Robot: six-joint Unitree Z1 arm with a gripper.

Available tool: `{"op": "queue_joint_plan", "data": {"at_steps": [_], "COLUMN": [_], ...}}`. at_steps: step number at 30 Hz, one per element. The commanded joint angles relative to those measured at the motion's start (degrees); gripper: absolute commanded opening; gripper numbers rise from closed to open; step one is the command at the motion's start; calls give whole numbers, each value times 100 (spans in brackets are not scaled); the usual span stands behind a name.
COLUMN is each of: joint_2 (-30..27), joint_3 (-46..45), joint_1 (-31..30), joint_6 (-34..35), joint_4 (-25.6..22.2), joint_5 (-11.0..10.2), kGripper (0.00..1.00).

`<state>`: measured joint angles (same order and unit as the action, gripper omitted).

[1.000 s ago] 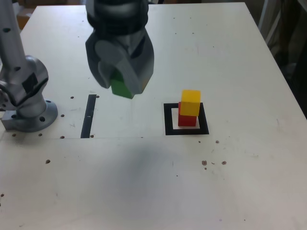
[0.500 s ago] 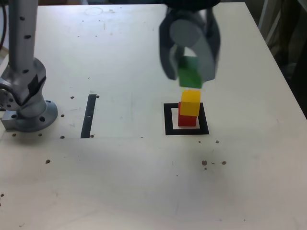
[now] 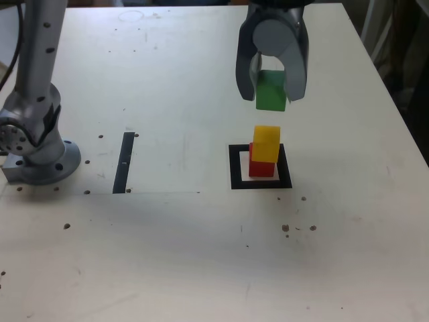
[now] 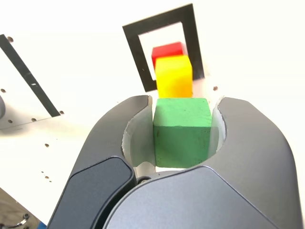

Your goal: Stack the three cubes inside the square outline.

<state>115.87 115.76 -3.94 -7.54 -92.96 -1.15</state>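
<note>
Wrist view: green cube between fingers, gripped, above yellow cube.

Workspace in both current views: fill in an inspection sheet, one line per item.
Surface: pale table, scattered dark specks.
Job's things: red cube inside the square outline; yellow cube on it; green cube held above them.
Clutter: nothing seen; a black strip lies flat.
End effector: shut on the green cube.
Cables: dark cable along the arm.
Surroundings: dark area beyond the table's edge, exterior view's right.
</note>
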Motion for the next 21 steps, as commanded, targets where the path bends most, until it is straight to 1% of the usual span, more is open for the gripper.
{"op": "queue_joint_plan", "data": {"at_steps": [1,8,14,21], "joint_2": [123,279,325,390], "joint_3": [-53,-231,-282,-365], "joint_1": [-10,-10,-10,-10], "joint_6": [-11,-1,31,51], "joint_4": [-52,-5,15,107], "joint_5": [22,119,104,88], "kGripper": [5,6,6,10]}}
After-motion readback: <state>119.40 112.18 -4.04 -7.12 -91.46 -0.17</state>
